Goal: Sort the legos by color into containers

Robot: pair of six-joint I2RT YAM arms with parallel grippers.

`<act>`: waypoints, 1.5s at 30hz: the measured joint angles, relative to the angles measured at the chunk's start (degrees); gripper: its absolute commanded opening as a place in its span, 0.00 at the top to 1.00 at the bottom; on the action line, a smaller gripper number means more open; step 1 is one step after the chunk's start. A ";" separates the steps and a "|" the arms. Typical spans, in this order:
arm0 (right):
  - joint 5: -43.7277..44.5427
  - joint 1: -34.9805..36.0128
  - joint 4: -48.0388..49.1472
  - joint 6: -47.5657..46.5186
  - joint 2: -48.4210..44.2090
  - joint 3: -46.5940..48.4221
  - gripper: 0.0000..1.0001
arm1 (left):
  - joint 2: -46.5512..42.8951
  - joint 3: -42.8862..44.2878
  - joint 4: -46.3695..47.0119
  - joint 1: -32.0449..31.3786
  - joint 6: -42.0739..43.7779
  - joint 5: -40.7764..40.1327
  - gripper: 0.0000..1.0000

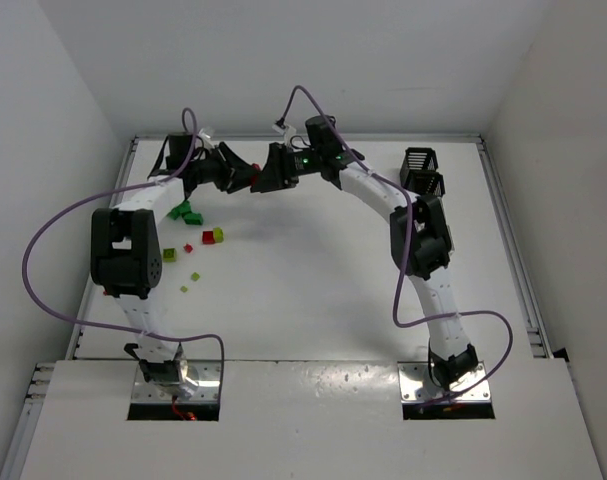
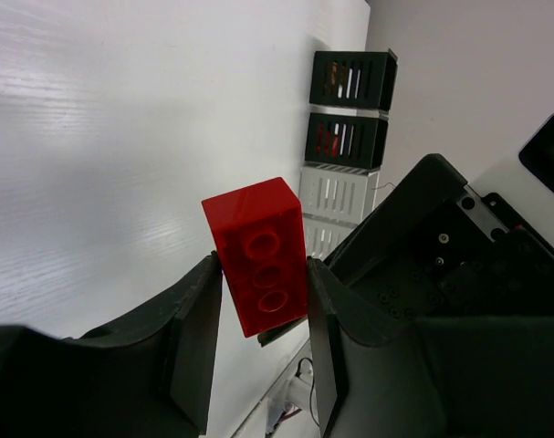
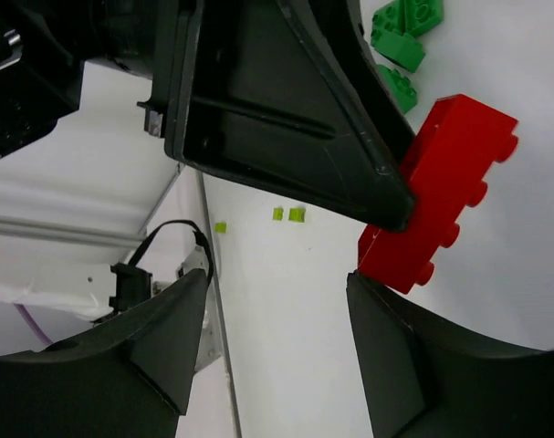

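A long red lego [image 2: 258,255] is pinched between the fingers of my left gripper [image 2: 263,269], held above the table at the far left-middle [image 1: 245,178]. My right gripper [image 3: 277,278] faces it, open, and nothing lies between its fingers. The same red lego [image 3: 441,192] pokes out beside the right finger's tip [image 3: 386,338]; I cannot tell whether they touch. The containers stand in a row: two black [image 2: 352,79] [image 2: 346,140] and two white [image 2: 336,193] [image 2: 320,239]. Loose legos lie on the left of the table: green [image 1: 188,212], red [image 1: 208,238], lime [image 1: 195,276].
The two arms arch towards each other over the back of the table, with the right gripper [image 1: 266,180] close to the left one. Purple cables loop off both arms. The black containers [image 1: 423,170] stand at the far right. Green legos [image 3: 400,36] lie below the grippers.
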 measured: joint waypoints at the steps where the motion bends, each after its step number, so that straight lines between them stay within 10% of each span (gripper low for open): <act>1: 0.28 0.00 -0.04 0.42 0.00 0.00 0.37 | 0.00 -0.15 0.39 -0.24 -0.24 -0.26 0.89; 21: 10.23 0.00 -5.73 -1.68 0.04 0.13 0.38 | -0.04 -1.73 1.90 -0.74 -1.46 -0.68 0.90; 28: 14.60 0.00 -6.58 -2.78 1.01 1.73 0.46 | -0.87 -2.71 1.95 -1.36 -1.62 0.33 0.90; 32: 15.08 0.00 -7.50 -3.61 1.01 1.95 0.66 | -0.92 -2.86 2.05 -1.53 -1.68 0.26 0.90; 38: 15.72 0.00 -8.07 -6.36 1.01 2.16 0.93 | -0.94 -2.97 2.03 -1.55 -1.14 -0.44 0.54; 45: 18.05 -1.40 -15.28 -19.06 -4.90 -6.14 1.00 | -3.04 -2.78 -3.02 -1.20 5.22 -2.47 0.15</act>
